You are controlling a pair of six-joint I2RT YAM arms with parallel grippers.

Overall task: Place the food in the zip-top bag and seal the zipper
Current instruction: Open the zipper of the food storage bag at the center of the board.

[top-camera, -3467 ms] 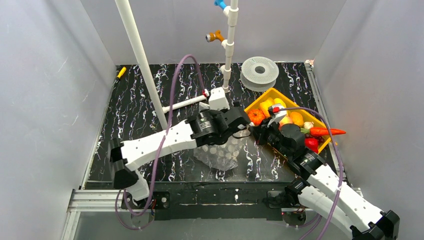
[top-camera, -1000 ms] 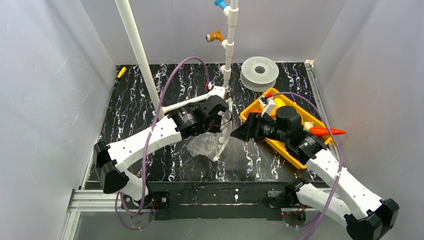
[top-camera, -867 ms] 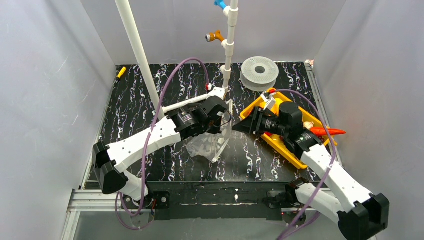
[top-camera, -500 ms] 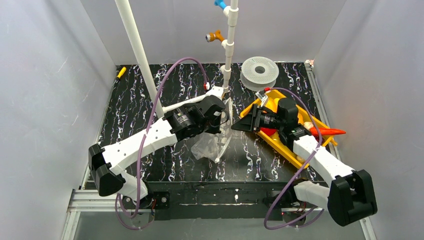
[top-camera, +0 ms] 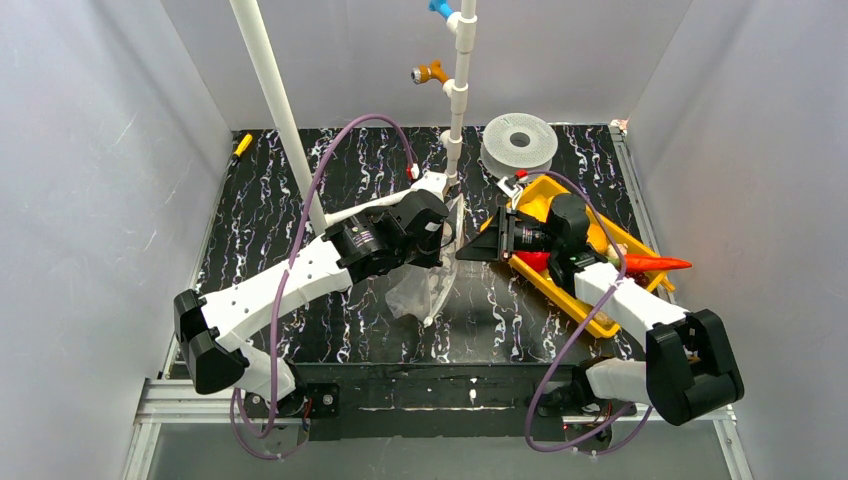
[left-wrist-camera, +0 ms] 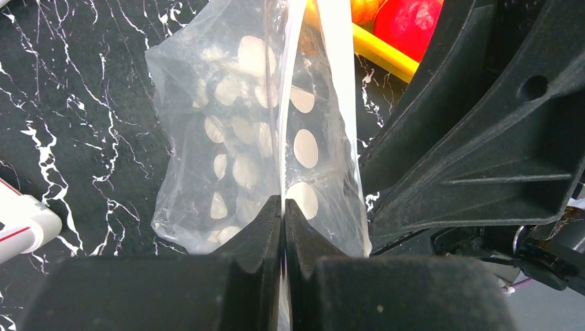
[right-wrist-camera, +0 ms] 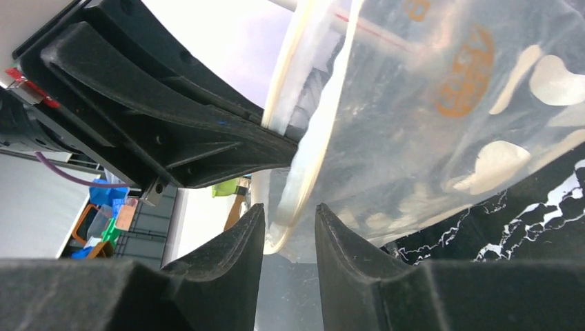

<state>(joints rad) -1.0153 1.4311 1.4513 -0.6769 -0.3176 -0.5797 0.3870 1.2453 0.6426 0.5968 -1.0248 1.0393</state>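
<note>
The clear zip-top bag (top-camera: 425, 285) with white dots hangs upright at the table's middle. My left gripper (top-camera: 447, 235) is shut on its top edge, and in the left wrist view the jaws (left-wrist-camera: 284, 203) pinch the film of the bag (left-wrist-camera: 234, 138). The whitish zipper (right-wrist-camera: 303, 152) curves down between the tips of my right gripper (right-wrist-camera: 290, 210), whose jaws stand a little apart without touching it. From above, the right gripper (top-camera: 462, 253) points left at the bag's mouth. The food stays in the yellow tray (top-camera: 590, 318): a red piece (top-camera: 537, 262) and an orange-red carrot (top-camera: 655, 264). No food shows inside the bag.
A slanted white PVC pipe (top-camera: 275, 110) and an upright pipe stand (top-camera: 460, 90) rise behind the bag. A grey spool (top-camera: 518, 145) lies at the back right. A short white pipe piece (top-camera: 375, 208) lies under the left wrist. Grey walls enclose the table.
My right gripper has swung left from over the tray to the bag's mouth, and its jaws have widened. The left gripper has taken hold and has shifted slightly up and back.
</note>
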